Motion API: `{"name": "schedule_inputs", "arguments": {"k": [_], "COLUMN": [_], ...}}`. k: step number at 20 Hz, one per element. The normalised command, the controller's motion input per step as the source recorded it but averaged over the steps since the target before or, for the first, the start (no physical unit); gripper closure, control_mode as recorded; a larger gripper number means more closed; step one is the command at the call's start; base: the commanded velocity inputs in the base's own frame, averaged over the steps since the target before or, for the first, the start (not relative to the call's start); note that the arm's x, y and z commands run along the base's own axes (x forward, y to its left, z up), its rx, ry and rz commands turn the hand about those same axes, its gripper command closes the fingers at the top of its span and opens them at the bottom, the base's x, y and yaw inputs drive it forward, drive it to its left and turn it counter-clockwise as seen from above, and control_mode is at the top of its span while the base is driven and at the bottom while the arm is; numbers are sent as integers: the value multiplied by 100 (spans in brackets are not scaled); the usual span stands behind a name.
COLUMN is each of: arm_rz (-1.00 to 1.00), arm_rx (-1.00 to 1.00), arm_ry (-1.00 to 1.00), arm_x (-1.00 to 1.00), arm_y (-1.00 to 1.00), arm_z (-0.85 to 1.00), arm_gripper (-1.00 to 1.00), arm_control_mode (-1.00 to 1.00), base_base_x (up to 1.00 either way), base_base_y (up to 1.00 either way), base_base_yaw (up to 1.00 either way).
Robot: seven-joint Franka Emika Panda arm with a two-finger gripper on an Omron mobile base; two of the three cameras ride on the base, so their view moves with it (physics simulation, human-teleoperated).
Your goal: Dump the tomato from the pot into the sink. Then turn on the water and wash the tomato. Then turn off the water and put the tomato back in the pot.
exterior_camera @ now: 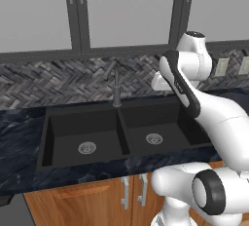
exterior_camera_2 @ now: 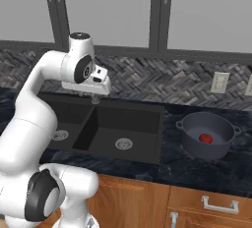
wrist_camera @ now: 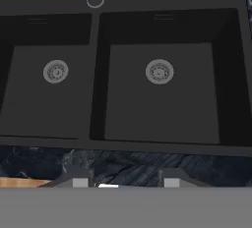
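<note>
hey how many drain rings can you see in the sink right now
2. One silver drain sits in the floor of the left basin, the other drain in the floor of the right basin of the sink. Neither looks covered or hidden.

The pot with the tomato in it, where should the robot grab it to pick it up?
Probably by the rim near a loop handle of the pot, coming down from above. It stands upright and open on the counter right of the sink, and its body looks too wide for the fingers. The tomato sits inside.
</note>
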Motion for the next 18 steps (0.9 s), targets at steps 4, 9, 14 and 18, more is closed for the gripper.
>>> {"name": "schedule_inputs", "arguments": {"k": [4, 9, 14, 18], "arm_rz": [-8, -16, -20, -23], "arm_rx": [0, 0, 0, 0], "arm_ry": [0, -1, 0, 1], "arm_x": [0, -9, -9, -10], "arm_y": [-6, -20, -31, -41], "arm_z": [0, 0, 0, 0], "arm_gripper": [-100, -100, -100, -100], "arm_control_mode": [-100, -100, -100, -100], "base_base_x": [0, 0, 0, 0], "base_base_y": [0, 0, 0, 0], "base_base_yaw": [0, 0, 0, 0]}}
